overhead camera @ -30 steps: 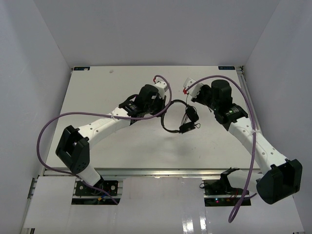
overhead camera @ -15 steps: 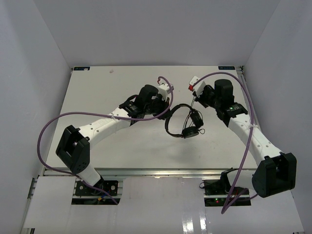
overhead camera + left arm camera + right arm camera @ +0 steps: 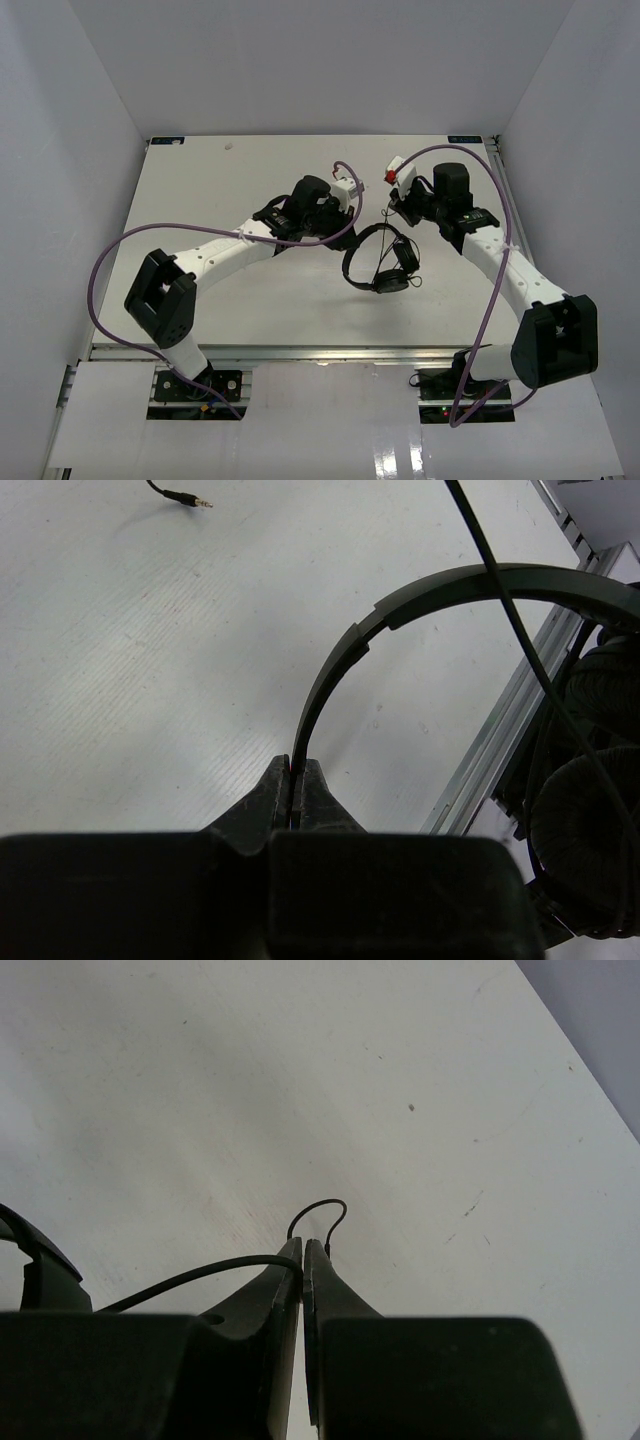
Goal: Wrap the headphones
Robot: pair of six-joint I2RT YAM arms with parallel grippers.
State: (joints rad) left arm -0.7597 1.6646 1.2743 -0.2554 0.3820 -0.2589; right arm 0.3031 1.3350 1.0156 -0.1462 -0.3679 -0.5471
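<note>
The black headphones (image 3: pixel 381 264) hang between my two arms over the middle of the white table (image 3: pixel 240 300). My left gripper (image 3: pixel 347 228) is shut on the thin headband (image 3: pixel 440 585), pinched at the tips of my left gripper (image 3: pixel 296 770). Two padded earcups (image 3: pixel 585 810) hang at the right of that view. My right gripper (image 3: pixel 392 208) is shut on the thin black cord (image 3: pixel 180 1280), which forms a small loop just past the tips of my right gripper (image 3: pixel 303 1247). The cord crosses the headband, and its jack plug (image 3: pixel 188 497) hangs above the table.
Thick purple robot cables (image 3: pixel 110 260) loop off both arms. A metal rail (image 3: pixel 490 750) runs along the table edge near the earcups. White walls close in the table at the left, back and right.
The left gripper has carried the headphones to the right and toward the near edge, and they have turned. The right arm has swung inward, still pinching the cord.
</note>
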